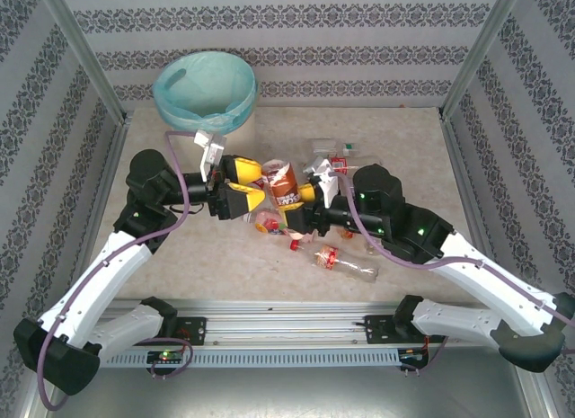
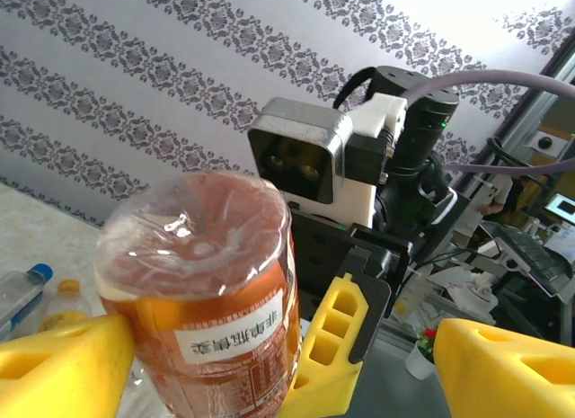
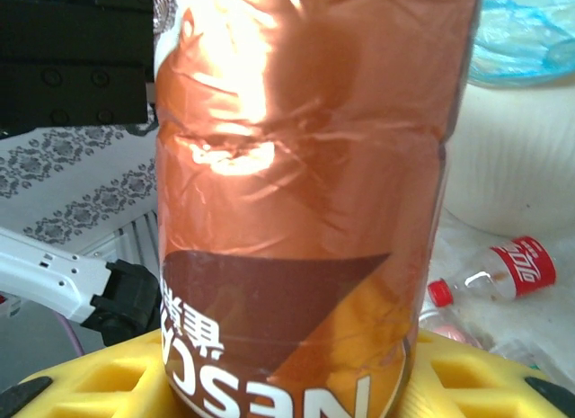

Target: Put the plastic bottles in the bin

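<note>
A brown coffee bottle (image 1: 282,184) with a copper label is held up above the table's middle, and my right gripper (image 1: 311,199) is shut on it. In the right wrist view the brown bottle (image 3: 305,193) stands between the yellow pads (image 3: 99,382) of the right gripper (image 3: 287,386). My left gripper (image 1: 261,186) is open. Its wide-set fingers (image 2: 63,369) flank the same bottle (image 2: 202,292), whose base faces the camera. The left gripper (image 2: 283,351) has the bottle beside its left finger. The teal-lined cream bin (image 1: 184,108) stands at the far left.
Several other bottles lie on the table: a clear one with a red label (image 1: 347,263), some near the right wrist (image 1: 338,157) and pink ones (image 1: 269,223). A cola bottle (image 3: 505,269) lies before the bin wall (image 3: 512,175). Patterned walls enclose the table.
</note>
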